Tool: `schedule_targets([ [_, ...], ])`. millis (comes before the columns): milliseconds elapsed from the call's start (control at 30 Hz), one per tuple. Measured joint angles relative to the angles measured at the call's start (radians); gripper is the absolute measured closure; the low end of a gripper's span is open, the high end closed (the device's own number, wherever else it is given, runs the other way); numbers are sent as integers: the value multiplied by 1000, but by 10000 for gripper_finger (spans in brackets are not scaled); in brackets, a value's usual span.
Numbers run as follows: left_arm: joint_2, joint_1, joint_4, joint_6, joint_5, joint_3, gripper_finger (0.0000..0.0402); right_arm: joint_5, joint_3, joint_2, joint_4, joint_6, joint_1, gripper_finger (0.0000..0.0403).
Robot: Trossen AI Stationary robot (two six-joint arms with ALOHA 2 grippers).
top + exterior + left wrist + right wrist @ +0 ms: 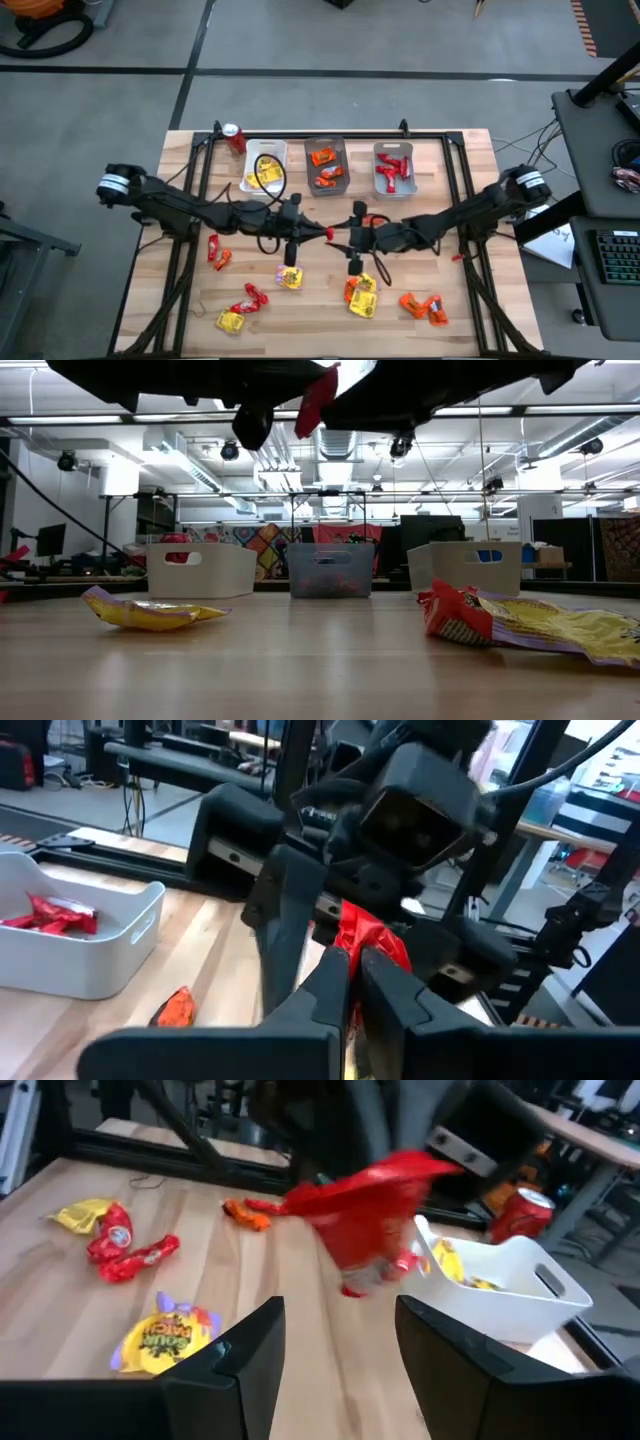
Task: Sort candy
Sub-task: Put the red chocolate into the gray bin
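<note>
From above, the left gripper (322, 232) and the right gripper (340, 238) meet nose to nose over the middle of the table (450, 330), a red candy packet (328, 234) pinched in the left one's tips. Beyond the two grippers stand three bins: a white bin (262, 167) with yellow candy, a grey bin (326, 166) with orange candy and a second white bin (395, 168) with red candy; a red soda can (235, 137) stands beside the first. On the near side of the grippers, loose yellow, orange and red packets (362, 296) lie scattered on the wood. At table height, the red packet (316, 400) hangs high above the board between the dark arms, the three bins in a row behind and a yellow packet (150, 613) lying below. From the left wrist, its fingers (330, 982) are clamped narrowly on the red packet (368, 942), with the right arm's wrist directly ahead. From the right wrist, its fingers (252, 1348) stand wide apart and hold nothing, the red packet (372, 1215) hanging just ahead of them.
</note>
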Motion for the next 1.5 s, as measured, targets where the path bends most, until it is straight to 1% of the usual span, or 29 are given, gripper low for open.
schedule_targets([
  [200,39,0,53,-4,0,4,401,5,0,46,138,-13,-6,220],
  [300,44,0,61,-7,0,6,401,9,0,47,156,-23,-9,223],
  [367,44,1,62,-8,0,6,401,30,2,48,171,-24,-9,231],
  [500,44,2,63,-8,-2,6,401,51,2,45,173,-26,-10,271],
  [667,44,2,67,-8,-5,6,399,52,1,41,170,-30,-9,344],
  [733,43,1,67,-15,-19,6,392,53,1,41,167,-32,-9,367],
  [767,41,1,67,-17,-28,6,387,54,1,41,167,-32,-10,371],
  [900,34,1,61,0,-33,6,359,54,1,36,164,-9,-11,371],
  [1000,7,1,27,18,-33,6,330,55,1,11,118,26,-16,368],
  [1067,-25,2,-24,27,-36,6,311,75,2,-21,49,63,-25,366],
  [1133,-66,6,-107,27,-36,6,295,128,2,-63,-50,104,-40,366],
  [1267,-167,7,-305,16,-36,7,277,239,2,-182,-341,231,-93,369],
  [1367,-232,7,-452,-34,-36,7,275,263,2,-274,-595,371,-169,369],
  [1500,-293,7,-625,-95,-37,7,275,255,2,-363,-912,601,-296,368],
])
